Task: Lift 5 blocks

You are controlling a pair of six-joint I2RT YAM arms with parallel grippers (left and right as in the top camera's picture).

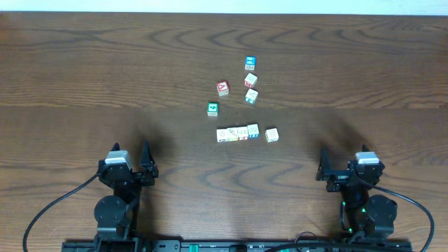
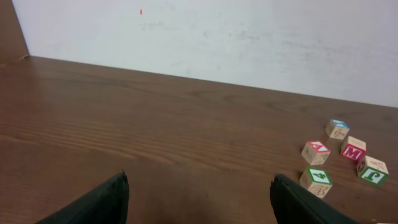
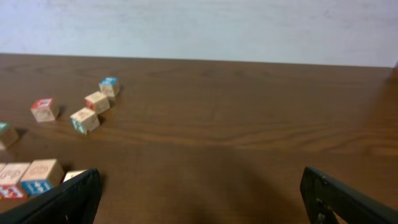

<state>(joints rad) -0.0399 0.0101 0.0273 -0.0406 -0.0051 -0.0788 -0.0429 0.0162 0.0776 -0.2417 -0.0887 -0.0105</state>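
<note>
Nothing held: left claw (image 1: 131, 151) part open, right claw (image 1: 344, 155) wide open. Five blocks (image 1: 238, 133) sit on the tabletop (image 1: 84, 70) ahead of both, forward-right of the left, forward-left of the right. Four touch in a row, one lies just beside. Likely light, rigid wood with smooth faces. Pinch opposite flat sides; row neighbours crowd finger access.

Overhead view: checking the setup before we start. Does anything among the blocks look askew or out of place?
Nothing looks damaged. The row of four blocks is fairly tidy, but one cream block sits apart off its right end, and five scattered blocks lie beyond it, each turned differently.
</note>
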